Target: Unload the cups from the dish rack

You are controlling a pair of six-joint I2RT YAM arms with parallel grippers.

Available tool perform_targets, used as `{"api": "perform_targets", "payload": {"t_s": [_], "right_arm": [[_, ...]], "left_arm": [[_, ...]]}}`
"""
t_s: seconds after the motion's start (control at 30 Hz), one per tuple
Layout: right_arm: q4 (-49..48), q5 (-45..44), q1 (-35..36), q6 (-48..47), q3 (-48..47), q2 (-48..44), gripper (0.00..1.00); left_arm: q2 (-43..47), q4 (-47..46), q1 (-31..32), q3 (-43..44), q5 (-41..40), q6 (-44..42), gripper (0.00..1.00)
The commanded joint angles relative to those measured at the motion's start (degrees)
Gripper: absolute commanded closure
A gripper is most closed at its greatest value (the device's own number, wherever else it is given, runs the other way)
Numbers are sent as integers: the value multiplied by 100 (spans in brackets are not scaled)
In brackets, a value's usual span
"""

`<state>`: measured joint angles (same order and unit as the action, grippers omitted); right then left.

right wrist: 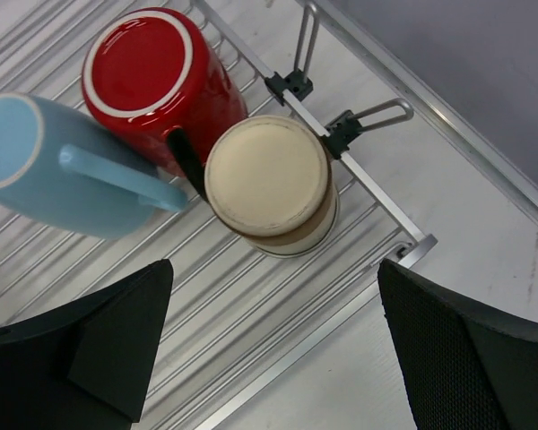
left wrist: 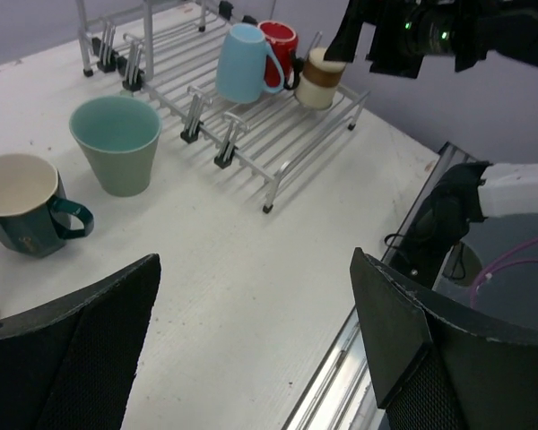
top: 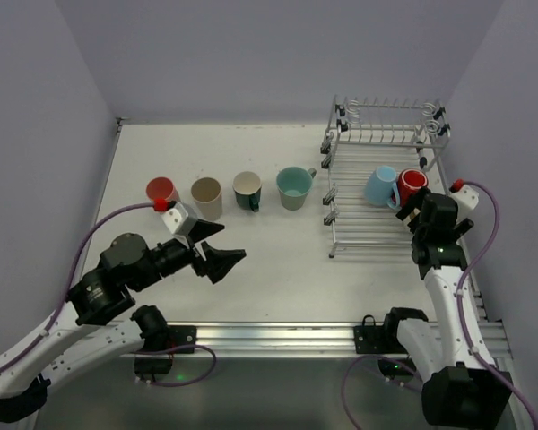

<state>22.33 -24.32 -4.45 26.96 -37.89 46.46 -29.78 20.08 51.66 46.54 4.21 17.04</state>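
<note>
Black fingers [right wrist: 117, 345] of the right gripper [right wrist: 273, 278] frame the wrist view, spread wide and holding nothing. Between them sits a beige cup [right wrist: 269, 184], upside down at the near right corner of the dish rack [right wrist: 215, 305]'s lower tier. A red mug [right wrist: 152, 76] presses against it, dark handle turned toward the cup, and a light blue mug [right wrist: 45, 161] lies just beside, its handle reaching close to the beige cup.

This looks like the approach to a grasp. To do it well, I would lower straight down so both fingers straddle the cup's wall below its base. One finger should slip between cup and blue handle, the other inside the rack's edge rail and black clip. Close gently, since the glazed wall may slip. Lift vertically until clear of the wires, so the neighbours are not dragged.

On the table [top: 278, 251], a sage green cup [top: 293, 186] ends the row of cups already out. The left gripper [top: 226, 244] waits with its fingers parted and empty, well apart from the rack.
</note>
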Motion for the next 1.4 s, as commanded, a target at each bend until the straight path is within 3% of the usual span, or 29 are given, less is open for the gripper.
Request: {"api": "perform_targets", "payload": {"t_s": [0.0, 0.47, 0.77, 0.87, 0.9, 1.0, 1.07, 1.17, 1.37], "right_arm": [[-369, -64, -179, -216, -403, 415, 1], [-747, 551, -645, -437, -992, 2173, 1], [-923, 243, -663, -516, -1001, 2368, 2], [-958, 182, -671, -516, -1010, 2473, 15], [-967, 164, -671, -534, -1019, 2534, 25], [-985, 138, -671, -560, -1010, 2596, 33], [-985, 207, -671, -534, -975, 2509, 46], [-932, 313, -663, -420, -922, 2167, 53], [-1019, 726, -654, -148, -642, 1025, 57]], "left_arm": [[7, 59, 2, -452, -87, -359, 9], [95, 119, -24, -629, -16, -421, 9], [43, 119, -33, -629, -104, -420, 9], [16, 128, -51, -638, -131, -421, 9], [16, 128, -51, -638, -139, -412, 9], [16, 137, -59, -638, -192, -412, 9], [7, 137, -59, -638, -210, -403, 9], [-36, 137, -68, -638, -219, -412, 9], [-317, -29, -235, -533, 9, -263, 10]]}}
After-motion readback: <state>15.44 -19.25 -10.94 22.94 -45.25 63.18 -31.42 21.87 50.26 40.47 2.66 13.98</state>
